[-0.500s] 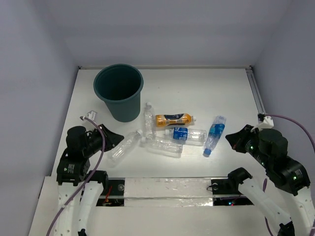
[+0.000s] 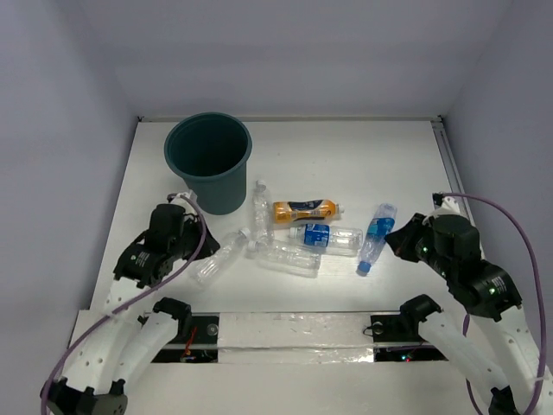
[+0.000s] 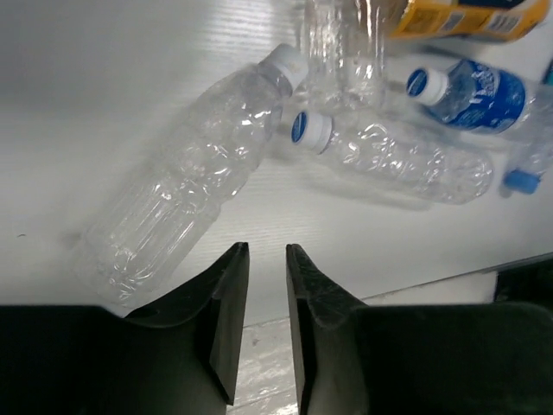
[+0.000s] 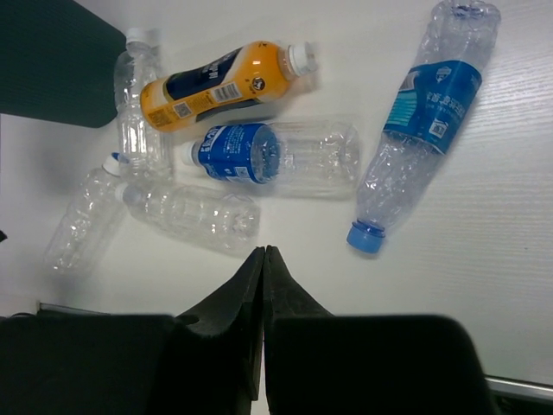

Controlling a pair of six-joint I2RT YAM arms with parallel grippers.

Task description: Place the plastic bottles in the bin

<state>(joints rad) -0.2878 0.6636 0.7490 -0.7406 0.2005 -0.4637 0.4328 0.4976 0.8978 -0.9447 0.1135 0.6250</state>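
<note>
Since the earlier frame the left arm has swung in toward the bottles, and its left gripper (image 2: 204,235) now sits just near-left of the clear bottle (image 2: 218,257) at the left end of the group. The right arm has edged left, bringing the right gripper (image 2: 394,239) close to the blue-label bottle (image 2: 377,234) at the right end.

Left gripper (image 3: 266,252): fingers parted by a narrow slot, nothing between them, tips just short of the clear bottle (image 3: 186,186). Right gripper (image 4: 263,252): fingers pressed together, holding nothing.

The bin (image 2: 216,192) stands upright at the far left of the table (image 2: 371,160), mouth up. Its interior is in shadow in the top view, so its floor cannot be fully made out.

All six bottles lie on their sides on the table, outside the bin:
- the slim clear bottle (image 2: 260,207) just right of the bin's base;
- the orange bottle (image 2: 304,209) beside it, white cap to the right;
- the centre blue-label bottle (image 2: 327,236) just near of the orange one;
- the near clear bottle (image 2: 289,258), its white cap close to the white cap of the left clear bottle.
</note>
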